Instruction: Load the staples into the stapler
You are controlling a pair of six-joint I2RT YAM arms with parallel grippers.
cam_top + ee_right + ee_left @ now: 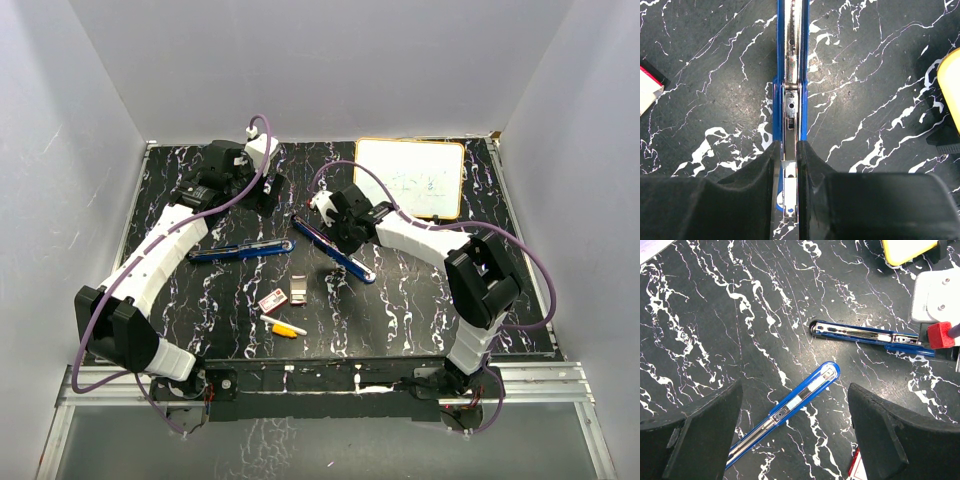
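Two long blue staplers lie opened out on the black marbled table. My right gripper (335, 232) (790, 145) is shut on the metal rail of the right stapler (340, 255) (792, 60) (865, 334). The left stapler (240, 250) (795, 402) lies flat with its metal channel facing up. My left gripper (262, 188) (795, 386) hangs open above its end, touching nothing. The staples sit nearer the front: a red-and-white box (272, 301) (858, 467) (647, 89) and a silvery strip (297, 293) beside it.
A yellow-and-white marker (285, 327) lies just in front of the staple box. A yellow-framed whiteboard (410, 178) (905, 247) (952, 90) lies at the back right. White walls enclose the table on three sides.
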